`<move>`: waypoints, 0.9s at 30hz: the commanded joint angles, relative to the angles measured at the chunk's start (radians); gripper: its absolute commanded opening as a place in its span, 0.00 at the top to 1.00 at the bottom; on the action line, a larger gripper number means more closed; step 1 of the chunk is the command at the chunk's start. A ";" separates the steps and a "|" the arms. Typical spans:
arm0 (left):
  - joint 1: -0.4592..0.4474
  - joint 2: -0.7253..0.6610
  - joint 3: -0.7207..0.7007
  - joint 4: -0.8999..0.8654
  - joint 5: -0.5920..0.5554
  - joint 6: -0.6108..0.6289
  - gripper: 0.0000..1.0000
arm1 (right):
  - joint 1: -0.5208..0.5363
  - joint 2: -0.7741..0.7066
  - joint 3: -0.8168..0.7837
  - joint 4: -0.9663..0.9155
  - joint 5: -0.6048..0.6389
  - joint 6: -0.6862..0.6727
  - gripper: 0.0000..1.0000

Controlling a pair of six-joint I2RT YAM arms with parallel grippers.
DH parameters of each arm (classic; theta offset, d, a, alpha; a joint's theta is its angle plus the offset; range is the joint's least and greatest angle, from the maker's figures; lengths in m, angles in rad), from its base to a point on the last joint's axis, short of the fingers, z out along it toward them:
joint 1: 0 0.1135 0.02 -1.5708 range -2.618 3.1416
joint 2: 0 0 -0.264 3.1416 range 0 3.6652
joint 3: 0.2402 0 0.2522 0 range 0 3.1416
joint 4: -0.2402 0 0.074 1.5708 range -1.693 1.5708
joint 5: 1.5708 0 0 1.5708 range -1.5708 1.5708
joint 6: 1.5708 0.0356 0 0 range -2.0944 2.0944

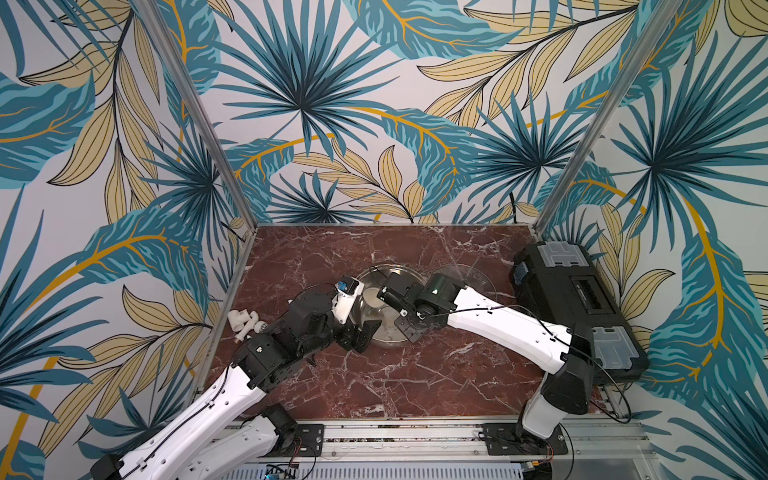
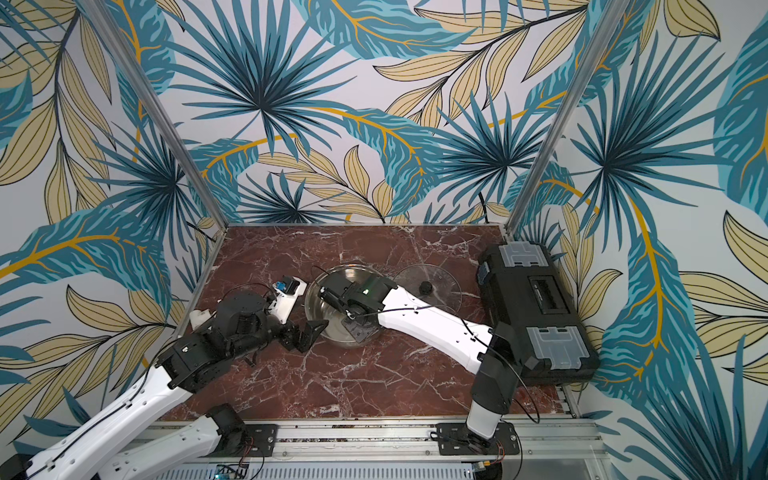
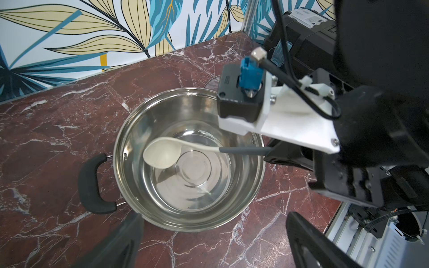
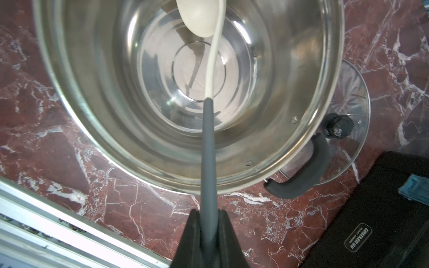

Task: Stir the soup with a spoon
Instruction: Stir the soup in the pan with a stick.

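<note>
Partly hidden: spoon point(image 4: 209, 148) handle clamped in right jaws; bowl cut off; left jaws wide, empty; pot point(image 3: 232, 215) bare.

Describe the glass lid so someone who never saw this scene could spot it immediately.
Start at the steel pot in the middle of the marble table. Between it and the black toolbox lies the lid, flat on the table: the only clear disc, with a black knob at its centre.

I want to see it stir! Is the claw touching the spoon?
Touching: the right wrist view shows the right claw shut on the spoon handle.
</note>
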 commanded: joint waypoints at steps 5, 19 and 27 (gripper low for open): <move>0.003 -0.017 -0.025 -0.009 0.007 0.004 0.00 | 0.031 -0.156 -0.163 -0.010 -0.033 0.039 1.00; 0.002 -0.005 -0.032 0.004 0.015 0.006 0.00 | -0.061 -0.288 -0.289 -0.029 0.129 0.023 1.00; 0.002 -0.013 -0.032 0.000 0.012 0.002 0.00 | -0.094 -0.133 -0.129 0.009 0.101 -0.016 1.00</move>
